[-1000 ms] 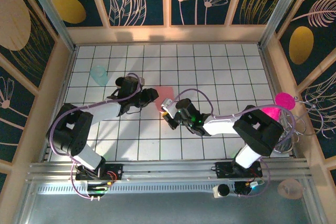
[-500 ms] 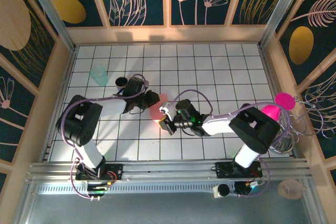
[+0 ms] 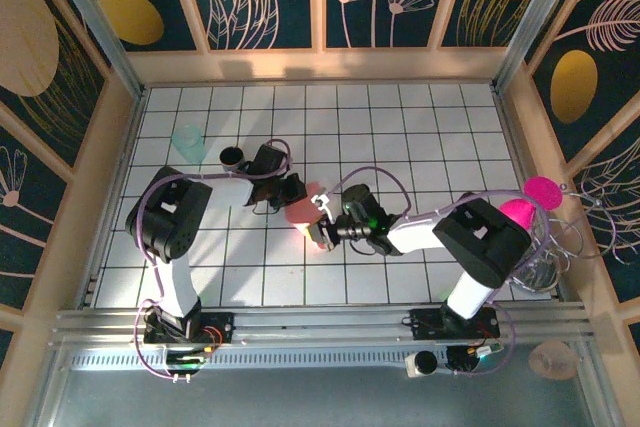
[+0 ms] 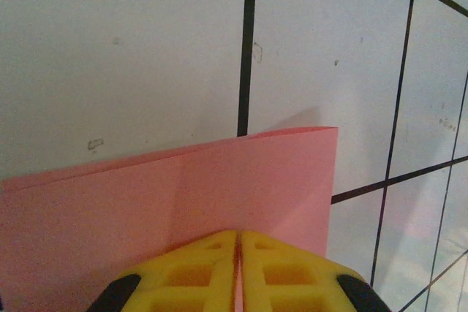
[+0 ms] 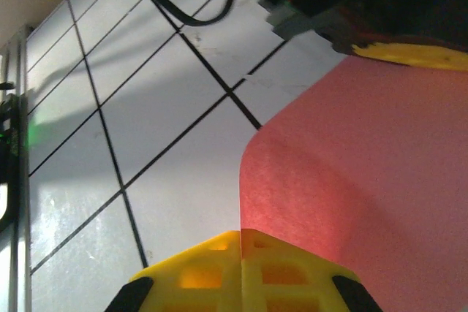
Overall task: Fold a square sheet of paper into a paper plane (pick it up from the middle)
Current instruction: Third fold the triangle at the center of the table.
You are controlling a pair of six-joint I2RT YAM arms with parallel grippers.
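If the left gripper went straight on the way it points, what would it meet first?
The left gripper is shut on the salmon-pink paper sheet, which stretches ahead; beyond its edge, probably the white tiled tabletop.

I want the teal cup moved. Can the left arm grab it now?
Probably not yet. The left gripper is shut on the paper, so its jaws are busy. The cup stands near, with a small dark cup between, but it could likely reach after letting go.

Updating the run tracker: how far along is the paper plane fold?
Done: the square sheet of paper is pinched by the left gripper and the right gripper. In hand: it curves between them, a first bend. Left: no pointed dart shape yet, so nearly all creases.
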